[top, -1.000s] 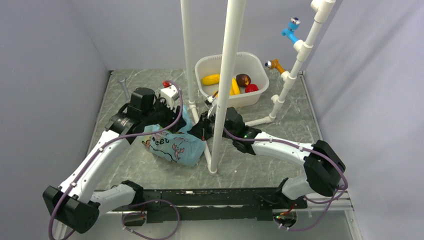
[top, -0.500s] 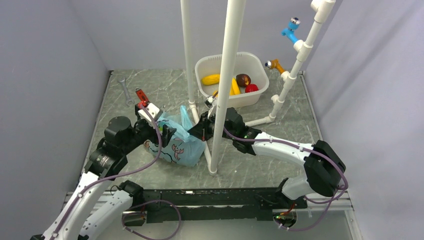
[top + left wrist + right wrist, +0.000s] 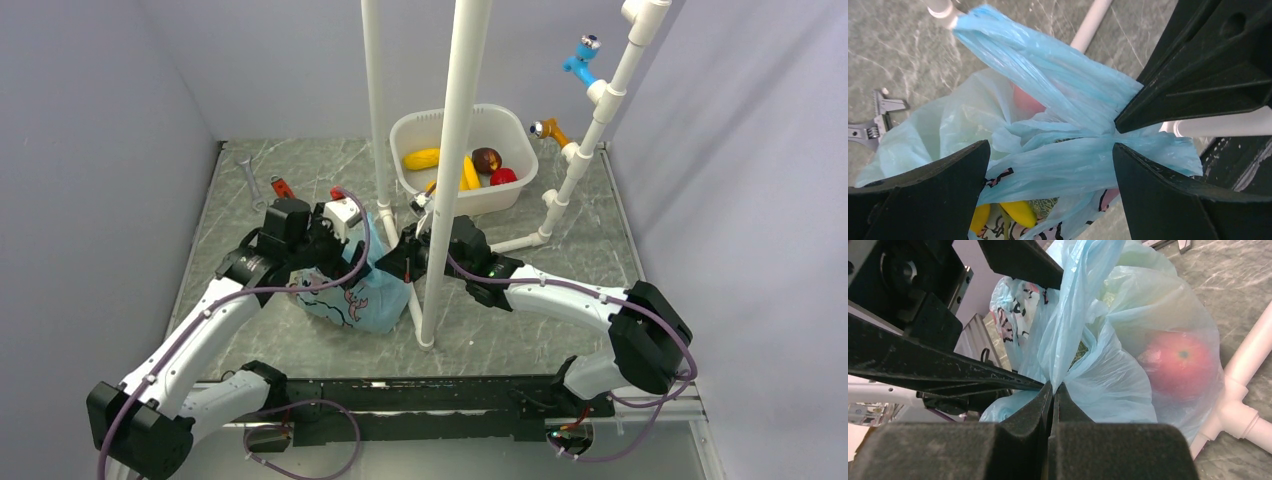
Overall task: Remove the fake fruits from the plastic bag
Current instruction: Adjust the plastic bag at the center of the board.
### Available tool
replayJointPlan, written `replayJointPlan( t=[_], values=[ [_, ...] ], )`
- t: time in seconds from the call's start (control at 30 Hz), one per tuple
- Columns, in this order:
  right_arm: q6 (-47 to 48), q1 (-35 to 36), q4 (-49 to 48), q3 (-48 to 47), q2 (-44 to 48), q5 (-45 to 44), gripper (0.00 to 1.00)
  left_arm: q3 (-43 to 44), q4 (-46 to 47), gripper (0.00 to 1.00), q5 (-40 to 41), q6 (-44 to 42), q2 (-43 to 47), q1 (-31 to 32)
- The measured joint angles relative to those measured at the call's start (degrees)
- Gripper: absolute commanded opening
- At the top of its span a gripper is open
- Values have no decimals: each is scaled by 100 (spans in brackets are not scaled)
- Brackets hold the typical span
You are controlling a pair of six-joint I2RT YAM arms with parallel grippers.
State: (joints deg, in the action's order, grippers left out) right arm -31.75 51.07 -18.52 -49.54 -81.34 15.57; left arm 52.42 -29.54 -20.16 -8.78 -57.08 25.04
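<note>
The light blue plastic bag [image 3: 365, 298] lies on the table between my two grippers. My left gripper [image 3: 1050, 175] is open, its black fingers [image 3: 938, 185] on either side of the bag's bunched top [image 3: 1048, 100] without pinching it. Beneath that, yellow fake fruits [image 3: 1018, 212] show inside the bag. My right gripper [image 3: 1053, 387] is shut on a fold of the plastic bag [image 3: 1118, 385]. A red fruit [image 3: 1180, 365] shows through the film to its right. From above, the left gripper [image 3: 335, 262] reaches the bag from the left and the right gripper [image 3: 397, 262] from the right.
A white tub [image 3: 490, 203] at the back holds a yellow fruit [image 3: 422, 158], a banana [image 3: 470, 172], a dark fruit [image 3: 487, 158] and a red one [image 3: 503, 177]. White pipes [image 3: 450, 170] stand just right of the bag. A wrench [image 3: 248, 178] and a red-handled wrench [image 3: 282, 187] lie at back left.
My left arm swung back toward the near left while its jaws opened, then returned to the bag with the jaws wide. The right gripper kept its hold and did not move.
</note>
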Motion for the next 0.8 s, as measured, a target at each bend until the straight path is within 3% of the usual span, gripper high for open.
replayJointPlan(
  t=[0.13,0.43,0.5,0.67,0.8],
  values=[
    [0,0,0,2,0,0,0,0,-166,61,-72,-74,-50,0],
    [-42,0,-2,0,0,-2,0,-26,-87,16,605,33,492,0],
    [-42,0,0,2,0,-2,0,-70,-13,2,767,72,715,0],
    [-48,0,-2,2,0,-9,0,-155,170,0,1421,236,1113,0],
    [-109,2,-17,57,4,-122,0,-422,417,0,2643,575,1576,0]
  ],
)
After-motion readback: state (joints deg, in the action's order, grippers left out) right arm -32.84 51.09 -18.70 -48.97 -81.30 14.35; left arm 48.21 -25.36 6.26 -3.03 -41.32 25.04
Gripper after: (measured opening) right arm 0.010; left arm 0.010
